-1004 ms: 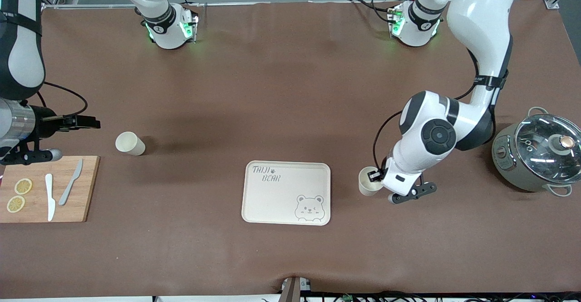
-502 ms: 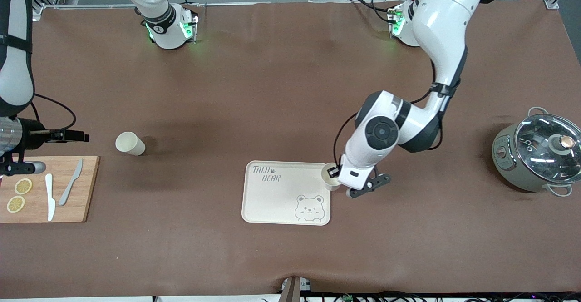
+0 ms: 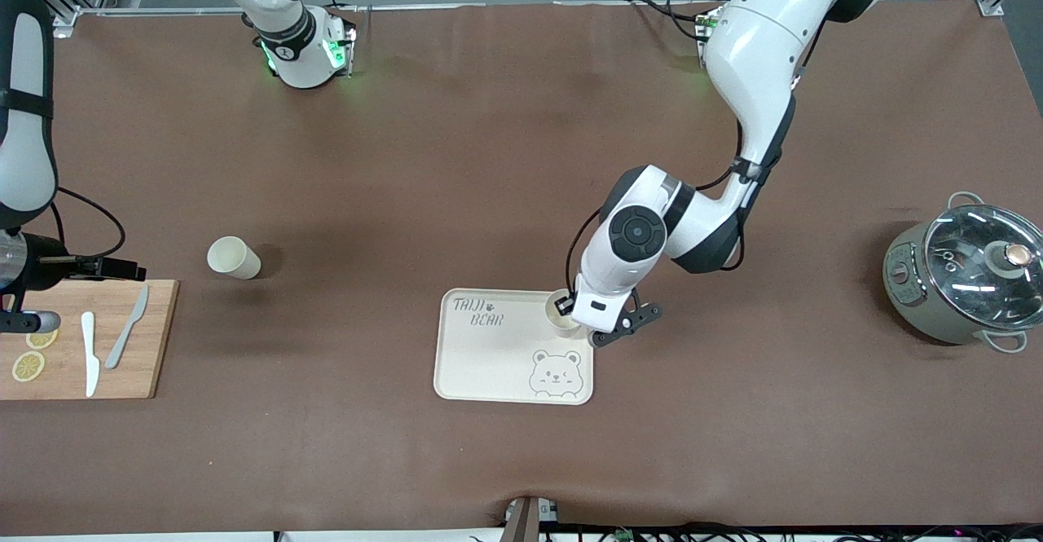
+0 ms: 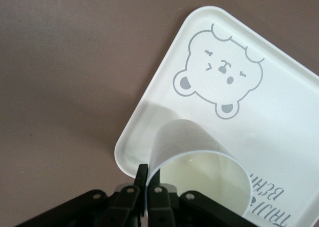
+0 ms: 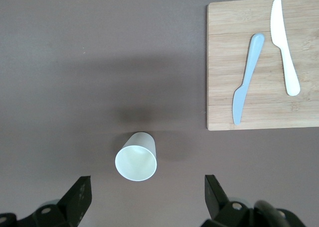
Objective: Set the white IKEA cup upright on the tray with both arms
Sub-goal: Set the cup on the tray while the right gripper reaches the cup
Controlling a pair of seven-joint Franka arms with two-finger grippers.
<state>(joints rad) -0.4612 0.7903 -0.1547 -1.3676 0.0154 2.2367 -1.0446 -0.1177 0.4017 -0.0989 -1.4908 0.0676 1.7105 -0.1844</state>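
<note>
Left gripper [image 3: 564, 307] is over the corner of the tray [image 3: 489, 363] toward the left arm's end and farthest from the front camera; my jaws are clamped on the rim of a white cup [image 4: 197, 165], one finger inside the wall and one outside. The held cup is mouth-up, its long axis near vertical, its base directly above bare tray surface beside the bear drawing [image 4: 219, 75]. I judge that the coming move is a straight descent, then release. Whether the base already touches the tray cannot be told. Right gripper [image 3: 122, 267] is over the brown counter [image 3: 489, 159] beside the wooden cutting board [image 3: 159, 338], jaws apart. The second white cup [image 5: 136, 157] stands upright on the counter, between my right fingers in the right wrist view and nearer that arm.
</note>
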